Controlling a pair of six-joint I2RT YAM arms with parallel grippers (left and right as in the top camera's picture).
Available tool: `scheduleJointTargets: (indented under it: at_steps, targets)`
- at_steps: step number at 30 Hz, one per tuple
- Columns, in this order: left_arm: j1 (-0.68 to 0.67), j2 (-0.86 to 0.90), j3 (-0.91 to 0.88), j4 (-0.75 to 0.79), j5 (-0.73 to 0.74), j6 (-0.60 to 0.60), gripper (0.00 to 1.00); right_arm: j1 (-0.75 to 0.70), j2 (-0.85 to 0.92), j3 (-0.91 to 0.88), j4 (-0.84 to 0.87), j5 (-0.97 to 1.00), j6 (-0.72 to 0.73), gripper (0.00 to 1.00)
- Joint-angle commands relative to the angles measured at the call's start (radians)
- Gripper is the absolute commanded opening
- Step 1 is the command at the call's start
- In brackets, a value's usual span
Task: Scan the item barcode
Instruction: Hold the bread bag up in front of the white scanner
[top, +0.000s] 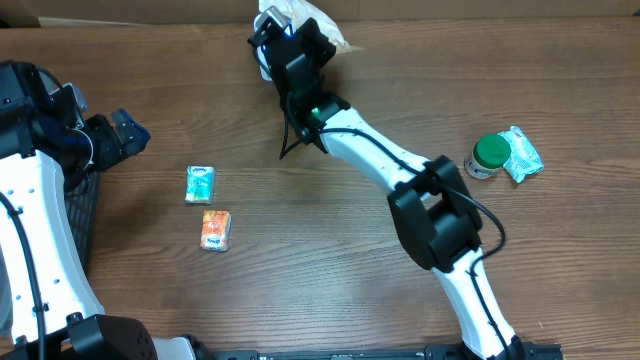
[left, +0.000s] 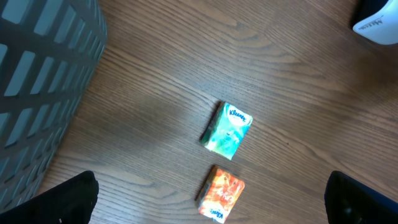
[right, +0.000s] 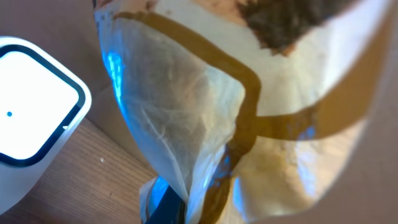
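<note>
My right gripper (top: 295, 42) reaches to the far middle of the table and is shut on a white and tan pouch (top: 318, 22). In the right wrist view the pouch (right: 249, 106) fills most of the frame and hides the fingers; only a dark blue part shows at the bottom. Just left of the pouch sits the white scanner (right: 31, 106), its flat face lit; I cannot tell whether they touch. No barcode shows on the pouch. My left gripper (top: 125, 135) hangs open at the left, its fingertips (left: 68, 199) wide apart above the table.
A green tissue pack (top: 201, 184) and an orange tissue pack (top: 216, 229) lie left of centre, under my left gripper. A green-lidded jar (top: 487, 155) and a green-and-white packet (top: 522, 155) sit at the right. A grey slatted basket (left: 37, 81) stands at the far left.
</note>
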Motion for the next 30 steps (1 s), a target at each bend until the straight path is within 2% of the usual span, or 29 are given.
scheduleJointTargets:
  at_steps: [1, 30]
  targets:
    - [0.001, 0.002, 0.018, 0.001, -0.003, 0.015, 1.0, -0.002, 0.041, 0.018, 0.073, 0.037, -0.105, 0.04]
    - [0.001, 0.002, 0.018, 0.001, -0.003, 0.015, 1.0, 0.006, 0.061, 0.012, 0.012, 0.037, -0.13, 0.05]
